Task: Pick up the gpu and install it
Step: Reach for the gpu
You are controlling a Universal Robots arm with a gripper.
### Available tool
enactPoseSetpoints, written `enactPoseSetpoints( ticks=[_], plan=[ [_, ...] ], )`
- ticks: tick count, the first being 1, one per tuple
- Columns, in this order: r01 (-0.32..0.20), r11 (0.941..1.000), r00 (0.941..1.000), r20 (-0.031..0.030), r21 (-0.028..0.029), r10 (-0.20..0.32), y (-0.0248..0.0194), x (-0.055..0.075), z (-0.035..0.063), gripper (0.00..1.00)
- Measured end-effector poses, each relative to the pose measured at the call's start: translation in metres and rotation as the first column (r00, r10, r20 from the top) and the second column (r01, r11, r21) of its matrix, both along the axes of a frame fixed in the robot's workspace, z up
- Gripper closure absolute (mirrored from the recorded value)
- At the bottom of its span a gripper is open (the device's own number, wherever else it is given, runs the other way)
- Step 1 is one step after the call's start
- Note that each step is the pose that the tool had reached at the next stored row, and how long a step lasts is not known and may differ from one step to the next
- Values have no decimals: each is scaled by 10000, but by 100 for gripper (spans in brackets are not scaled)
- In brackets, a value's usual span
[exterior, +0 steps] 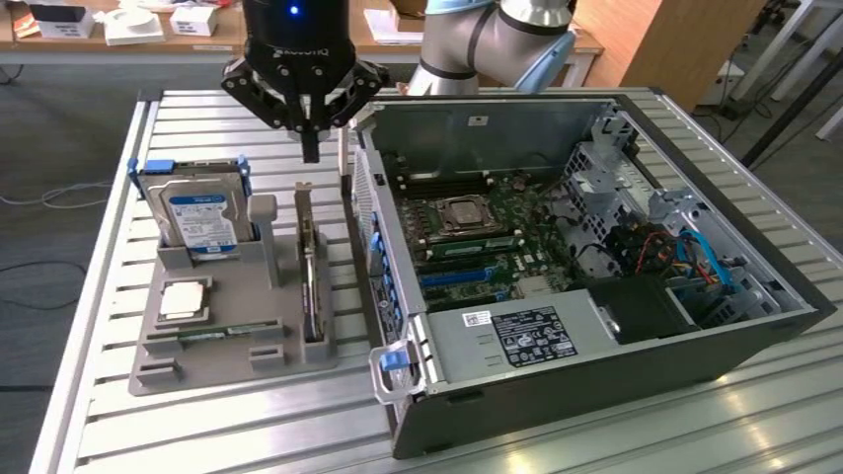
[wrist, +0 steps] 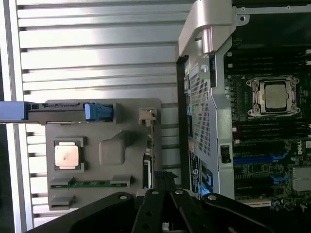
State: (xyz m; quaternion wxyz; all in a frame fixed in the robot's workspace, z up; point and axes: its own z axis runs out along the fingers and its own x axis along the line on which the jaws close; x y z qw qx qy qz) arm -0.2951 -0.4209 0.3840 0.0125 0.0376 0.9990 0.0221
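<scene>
The gpu (exterior: 312, 269) is a thin dark card standing on its long edge in a slot of the grey holder (exterior: 172, 365), just beside the open computer case (exterior: 593, 326). My gripper (exterior: 311, 150) hangs above the card's far end, apart from it, with its fingers shut on nothing. In the wrist view the gpu (wrist: 151, 145) shows edge-on, its metal bracket (wrist: 147, 115) at one end, and my gripper (wrist: 163, 178) sits over the other end.
The holder also carries an upright hard drive (exterior: 197, 217), a square processor (exterior: 185, 301) and a memory stick (exterior: 221, 334). The case lies open with its motherboard (exterior: 481, 242) exposed. A ribbed metal table (exterior: 197, 434) lies under everything.
</scene>
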Motion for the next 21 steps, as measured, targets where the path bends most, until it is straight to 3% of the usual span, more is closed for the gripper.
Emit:
enactPoseSetpoints(
  ticks=[10, 21],
  plan=[
    [-1, 10000, 10000, 0, 0, 1, -254, -4, 0, 89],
    [-1, 10000, 10000, 0, 0, 1, -440, -13, -2, 89]
  ],
)
